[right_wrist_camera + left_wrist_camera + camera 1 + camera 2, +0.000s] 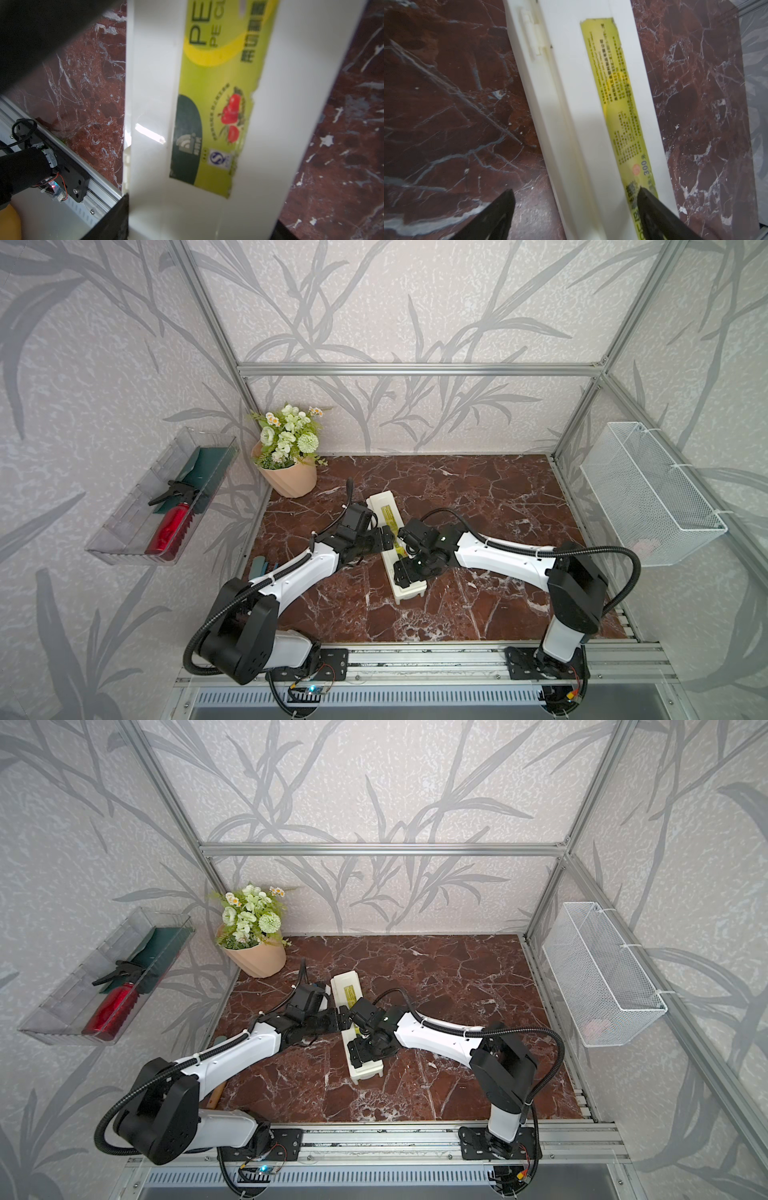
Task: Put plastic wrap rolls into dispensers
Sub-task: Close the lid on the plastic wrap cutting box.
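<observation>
The dispenser (385, 509) (348, 989) is a long cream-white box with a yellow-green label. It lies slantwise mid-table with its lid down. My left gripper (386, 537) (341, 1020) hangs open at its middle. In the left wrist view one finger (652, 209) is over the label of the dispenser (571, 104) and the other is over bare marble; the left gripper (575, 192) holds nothing. My right gripper (406, 572) (360, 1052) spans the near end, and in the right wrist view its jaws press both long sides of the dispenser (291, 124). The plastic wrap roll is out of view.
A peach flowerpot (286, 479) stands at the table's back left corner. A clear wall bin (124, 539) on the left holds a red spray bottle (168, 531). A white mesh basket (652, 493) hangs on the right wall. Tool handles (259, 566) lie by the table's left edge.
</observation>
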